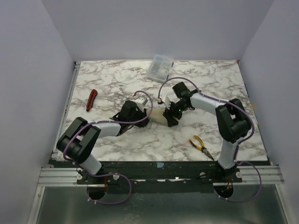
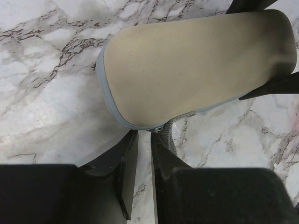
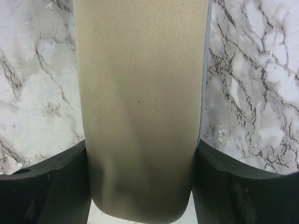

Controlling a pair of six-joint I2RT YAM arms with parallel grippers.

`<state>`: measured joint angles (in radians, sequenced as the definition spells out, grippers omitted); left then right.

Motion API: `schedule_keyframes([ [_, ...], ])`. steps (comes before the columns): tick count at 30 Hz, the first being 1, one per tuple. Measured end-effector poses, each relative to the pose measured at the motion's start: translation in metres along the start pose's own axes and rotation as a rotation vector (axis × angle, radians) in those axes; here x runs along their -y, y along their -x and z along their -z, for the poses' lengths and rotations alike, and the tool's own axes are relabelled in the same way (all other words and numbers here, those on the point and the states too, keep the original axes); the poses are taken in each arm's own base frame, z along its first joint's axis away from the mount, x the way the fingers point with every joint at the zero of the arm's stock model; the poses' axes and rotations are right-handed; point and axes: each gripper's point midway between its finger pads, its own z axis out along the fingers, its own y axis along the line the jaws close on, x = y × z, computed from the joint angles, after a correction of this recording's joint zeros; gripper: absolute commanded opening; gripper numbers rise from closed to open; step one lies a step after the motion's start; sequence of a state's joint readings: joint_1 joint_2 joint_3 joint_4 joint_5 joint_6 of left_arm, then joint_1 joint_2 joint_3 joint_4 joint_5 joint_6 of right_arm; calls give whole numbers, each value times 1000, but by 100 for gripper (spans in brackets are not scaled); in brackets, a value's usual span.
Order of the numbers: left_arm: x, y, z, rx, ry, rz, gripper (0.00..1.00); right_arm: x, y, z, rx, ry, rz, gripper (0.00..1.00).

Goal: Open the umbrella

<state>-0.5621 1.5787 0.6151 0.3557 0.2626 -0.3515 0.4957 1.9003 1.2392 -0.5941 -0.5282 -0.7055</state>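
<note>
While the umbrella [image 1: 159,115] is held, the pull must be kept straight.
It is seen lying folded on the table [image 1: 107,74], on the near side of the clear box [image 1: 160,68] and well apart from it, with both arms bent low over it. The right claw [image 3: 142,172] is clenched across the cream body, a finger [image 3: 60,182] pressed to each flank, the wrist pointed down at a slant. The left claw [image 2: 144,154] is set at the rounded end, farther to the left of the box, its fingers drawn almost together beside a grey strap [image 2: 167,127]; whether that strap is actually nipped cannot be told. Judged from this, the strap should be gripped firmly first, then drawn away along the umbrella's length while the body is kept steady, so nothing is twisted or dragged.
</note>
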Motion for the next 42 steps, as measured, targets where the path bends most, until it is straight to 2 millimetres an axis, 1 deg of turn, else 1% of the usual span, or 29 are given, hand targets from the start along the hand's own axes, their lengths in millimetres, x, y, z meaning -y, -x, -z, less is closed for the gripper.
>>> schedule_keyframes([
  [7, 3, -3, -3, -10, -5, 5, 28, -4, 1, -1, 8, 20, -15, 44],
  [12, 2, -3, -5, -18, 0, 28, 28, -5, 2, -1, 10, 22, -28, 43],
  [15, 1, -3, -7, -24, 15, 54, 23, -5, 2, -1, 13, 23, -37, 42],
  [16, 0, -2, -7, -25, 23, 65, 19, -5, 2, -1, 14, 23, -40, 41],
  [17, 0, -2, -7, -27, 27, 71, 9, -4, 2, -1, 16, 23, -44, 40],
  [18, -1, -2, -8, -29, 34, 81, 2, -5, 1, -1, 18, 24, -47, 39],
  [19, -1, -1, -8, -32, 41, 89, 0, -4, 2, -1, 20, 23, -50, 38],
  [23, -4, 1, -11, -48, 68, 119, 0, -4, 2, -2, 26, 18, -70, 37],
  [33, -8, 5, -11, -44, 90, 145, 0, -5, 1, -2, 40, 4, -77, 35],
  [37, -16, 8, -9, -32, 107, 154, 0, -4, 1, -2, 46, -2, -71, 34],
  [42, -26, 19, -5, 11, 137, 157, 0, -4, 0, -2, 49, -1, -63, 34],
])
